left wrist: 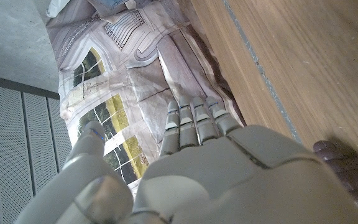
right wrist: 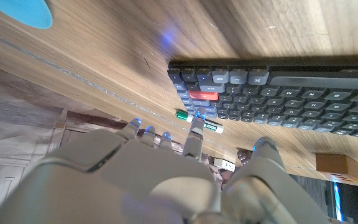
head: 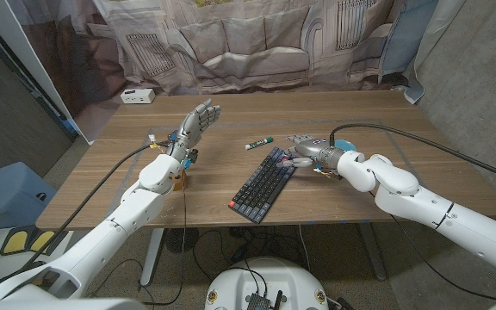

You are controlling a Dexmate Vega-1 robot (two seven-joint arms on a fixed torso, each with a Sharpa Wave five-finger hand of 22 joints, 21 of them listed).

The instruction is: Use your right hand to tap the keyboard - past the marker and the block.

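Lying aslant on the grained wooden tabletop (head: 334, 194), the flat dark keyboard (head: 263, 183) with its two red keys has the slim green-capped marker (head: 259, 144) just beyond its far end and a small tan block (head: 180, 180) well off to its left. The right hand (head: 306, 152), smooth grey with fingers loosely spread and empty, is at the keyboard's far right corner. The left hand (head: 195, 123) is raised over the tabletop, fingers slightly bent and close together, holding nothing.

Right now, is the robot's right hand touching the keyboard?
Cannot tell. In the head view the right hand overlaps the keyboard's far end; in the right wrist view its fingers reach toward the keys, but neither shows contact or gap plainly.
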